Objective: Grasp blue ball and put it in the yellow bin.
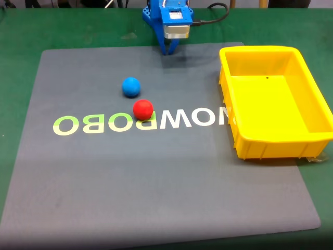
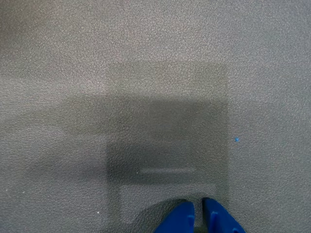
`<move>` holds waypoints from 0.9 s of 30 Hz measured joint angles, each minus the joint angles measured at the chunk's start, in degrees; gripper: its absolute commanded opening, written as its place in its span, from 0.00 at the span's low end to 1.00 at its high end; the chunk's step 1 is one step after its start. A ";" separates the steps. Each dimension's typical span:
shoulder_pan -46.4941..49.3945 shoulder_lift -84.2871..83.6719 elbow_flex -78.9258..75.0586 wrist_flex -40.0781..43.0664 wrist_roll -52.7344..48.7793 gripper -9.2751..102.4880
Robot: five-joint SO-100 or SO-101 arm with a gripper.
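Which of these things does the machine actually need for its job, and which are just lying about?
Needed: blue ball; yellow bin; the arm's gripper, fingers nearly together.

Just lying about: red ball near the blue one; grey mat with lettering; black cable.

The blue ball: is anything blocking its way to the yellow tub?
Nothing visible. In the fixed view the blue ball has bare mat toward the yellow bin; the red ball lies apart from it on the near side, off that path.
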State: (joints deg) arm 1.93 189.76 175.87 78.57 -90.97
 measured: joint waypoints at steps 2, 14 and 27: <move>0.00 0.09 0.00 0.00 0.44 0.08; 0.00 0.09 0.00 0.00 0.79 0.08; 10.37 0.09 -2.37 -6.24 -4.57 0.37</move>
State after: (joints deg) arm 12.30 189.84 173.50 72.33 -95.54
